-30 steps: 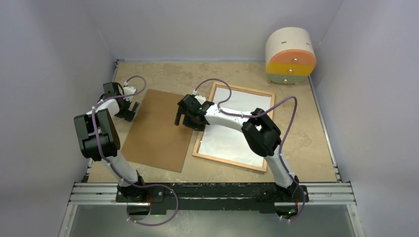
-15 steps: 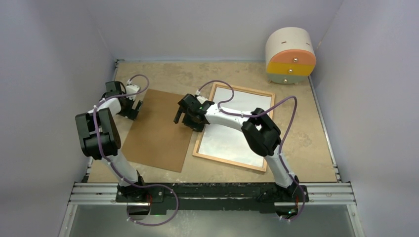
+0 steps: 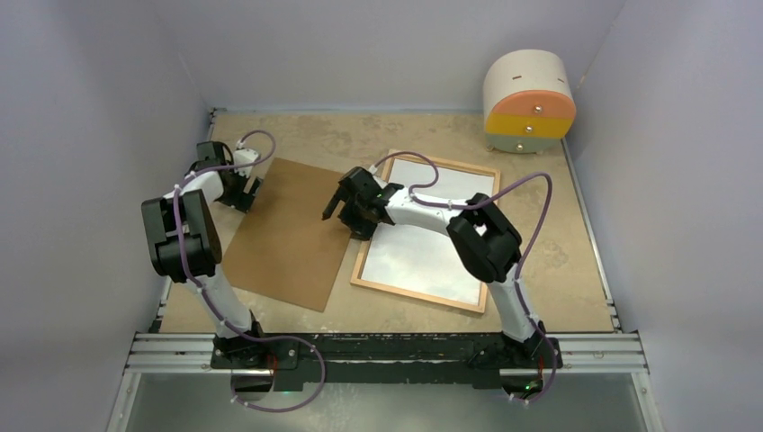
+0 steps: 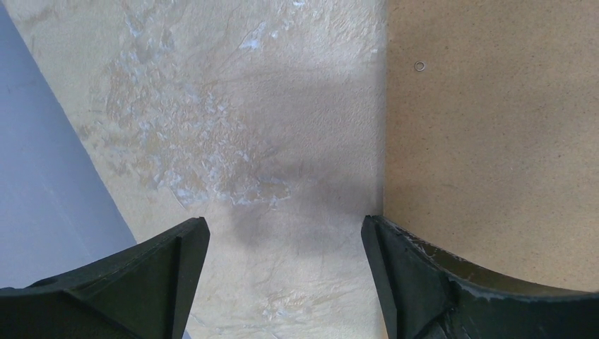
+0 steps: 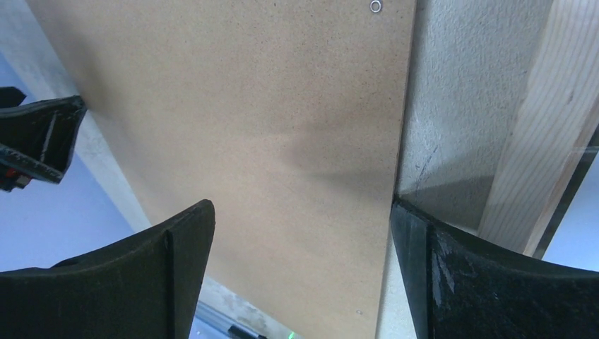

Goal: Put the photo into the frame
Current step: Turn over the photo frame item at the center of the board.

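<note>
Fibreboard backing panel (image 3: 283, 238) lies flat left of centre with an arm posted at each side edge, which I take as readying to lift or shift it. The left gripper (image 4: 284, 233) hangs spread wide at the panel's left edge, nothing between its fingers. The right gripper (image 5: 302, 212), equally wide and empty, straddles the panel's right edge. The frame (image 3: 418, 297) lies flat just right of it. No printed photo shows; the pale sheet inside the frame may be pane or white back, I cannot tell. No writing or labels anywhere, only a tiny ring (image 4: 419, 66) in the panel.
</note>
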`<state>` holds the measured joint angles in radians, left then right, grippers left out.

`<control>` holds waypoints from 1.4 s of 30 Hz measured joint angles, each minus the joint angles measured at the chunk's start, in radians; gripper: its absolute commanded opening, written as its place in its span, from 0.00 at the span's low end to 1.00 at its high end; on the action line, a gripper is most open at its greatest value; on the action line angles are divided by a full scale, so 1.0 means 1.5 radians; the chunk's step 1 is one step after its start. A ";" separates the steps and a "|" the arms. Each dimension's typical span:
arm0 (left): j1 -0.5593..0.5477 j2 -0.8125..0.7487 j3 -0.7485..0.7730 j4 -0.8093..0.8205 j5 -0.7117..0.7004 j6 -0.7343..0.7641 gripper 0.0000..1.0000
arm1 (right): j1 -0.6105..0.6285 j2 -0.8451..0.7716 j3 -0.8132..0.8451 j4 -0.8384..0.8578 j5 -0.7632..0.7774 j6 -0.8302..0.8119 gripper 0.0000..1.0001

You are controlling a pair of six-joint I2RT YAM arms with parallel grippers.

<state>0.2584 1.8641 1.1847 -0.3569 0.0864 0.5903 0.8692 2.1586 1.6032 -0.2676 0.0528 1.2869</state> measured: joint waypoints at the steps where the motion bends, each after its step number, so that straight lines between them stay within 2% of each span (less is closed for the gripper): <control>1: -0.002 0.000 0.000 0.000 -0.001 0.002 0.85 | -0.006 -0.005 -0.014 0.021 -0.017 0.003 0.92; 8: -0.007 0.000 0.000 -0.001 0.000 0.020 0.84 | -0.032 -0.042 -0.107 0.151 -0.082 0.026 0.91; 15: -0.007 0.000 0.000 0.001 -0.001 0.044 0.85 | -0.046 -0.092 -0.161 0.247 -0.100 0.037 0.89; 21: -0.006 0.000 0.002 0.000 -0.003 0.058 0.84 | -0.053 -0.155 -0.203 0.389 -0.110 0.060 0.89; 25: -0.023 -0.003 0.002 -0.050 0.083 0.039 0.84 | -0.036 -0.166 -0.205 0.532 -0.143 0.085 0.88; 29: -0.043 -0.002 0.001 -0.096 0.147 0.021 0.84 | -0.021 -0.187 -0.220 0.582 -0.171 0.103 0.88; 33: -0.046 -0.001 0.001 -0.111 0.160 0.018 0.84 | -0.017 -0.194 -0.231 0.576 -0.177 0.106 0.85; 38: -0.046 -0.001 0.003 -0.111 0.159 0.015 0.86 | -0.019 -0.239 -0.235 0.427 -0.145 0.065 0.72; 40: -0.046 -0.001 0.006 -0.112 0.159 0.011 0.88 | -0.019 -0.267 -0.235 0.357 -0.122 0.045 0.62; 41: -0.046 -0.001 0.007 -0.113 0.159 0.008 0.88 | -0.019 -0.276 -0.235 0.332 -0.112 0.039 0.54; 42: -0.047 -0.001 0.009 -0.118 0.159 0.003 0.89 | -0.019 -0.287 -0.235 0.303 -0.099 0.031 0.42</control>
<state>0.1886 1.8629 1.1988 -0.5339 0.3248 0.5941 0.8410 1.7275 1.2510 0.1875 -0.0963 1.3334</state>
